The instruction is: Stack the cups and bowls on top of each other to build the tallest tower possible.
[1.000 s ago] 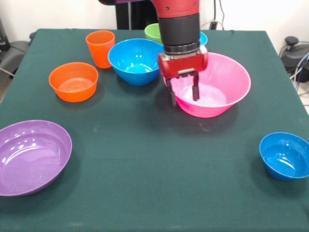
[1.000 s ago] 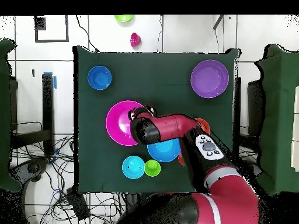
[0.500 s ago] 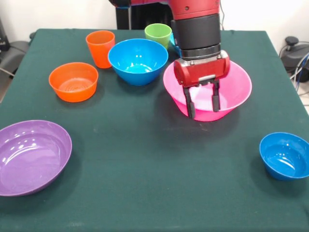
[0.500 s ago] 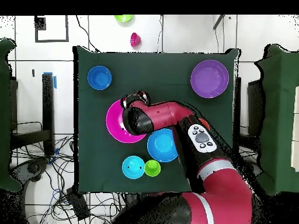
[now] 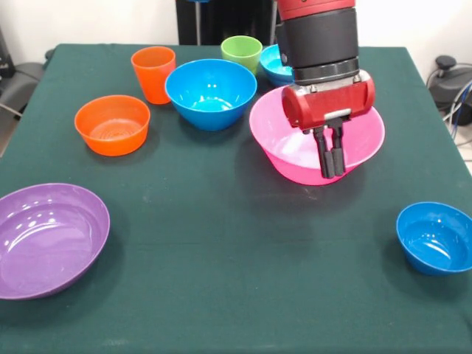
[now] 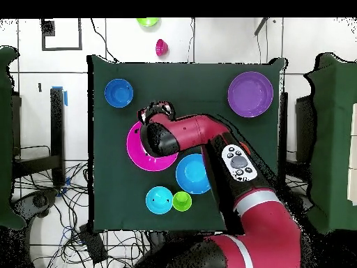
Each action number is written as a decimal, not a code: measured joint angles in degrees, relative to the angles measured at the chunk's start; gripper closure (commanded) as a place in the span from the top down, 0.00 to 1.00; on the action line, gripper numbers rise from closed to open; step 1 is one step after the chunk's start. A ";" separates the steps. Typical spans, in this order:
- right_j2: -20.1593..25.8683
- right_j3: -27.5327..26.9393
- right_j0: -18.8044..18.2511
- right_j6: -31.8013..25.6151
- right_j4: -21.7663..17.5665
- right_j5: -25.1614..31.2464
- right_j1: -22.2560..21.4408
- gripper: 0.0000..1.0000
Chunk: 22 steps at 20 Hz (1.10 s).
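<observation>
My gripper (image 5: 330, 158) hangs shut over the near wall of the huge pink bowl (image 5: 280, 140); I see nothing between its fingers. From overhead the gripper (image 6: 155, 112) sits at the edge of the pink bowl (image 6: 150, 163). All bowls and cups stand apart, none stacked. The medium blue bowl (image 5: 210, 92) is left of the pink one. Behind them are the orange cup (image 5: 153, 72), the green cup (image 5: 241, 51) and the small cyan bowl (image 5: 276, 65), partly hidden by the arm. The orange bowl (image 5: 112, 124) is at the left, the purple bowl (image 5: 48, 240) near left, the dark blue bowl (image 5: 435, 237) near right.
The dark green tablecloth (image 5: 221, 280) covers the whole table. Off the table in the overhead view, a small green thing (image 6: 147, 21) and a small pink thing (image 6: 161, 47) lie on the floor. Cables run along the floor at the table's side (image 6: 49, 202).
The gripper moved from the pink bowl's left rim across to its near wall, toward the right of the front view. Its fingers, open before, have closed together.
</observation>
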 measured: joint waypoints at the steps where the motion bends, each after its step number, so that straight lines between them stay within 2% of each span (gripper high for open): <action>1: 0.10 -0.01 0.00 0.00 -0.01 0.00 -0.18 0.00; 6: 1.10 0.01 -0.79 0.00 -0.04 0.01 -0.88 0.00; 12: 3.34 0.02 -3.40 0.00 -0.04 1.99 -1.46 0.00; 13: 3.83 0.02 -4.28 0.00 -0.05 2.44 -1.47 1.00; 22: 3.89 0.02 -4.40 0.00 -0.05 4.54 -1.90 1.00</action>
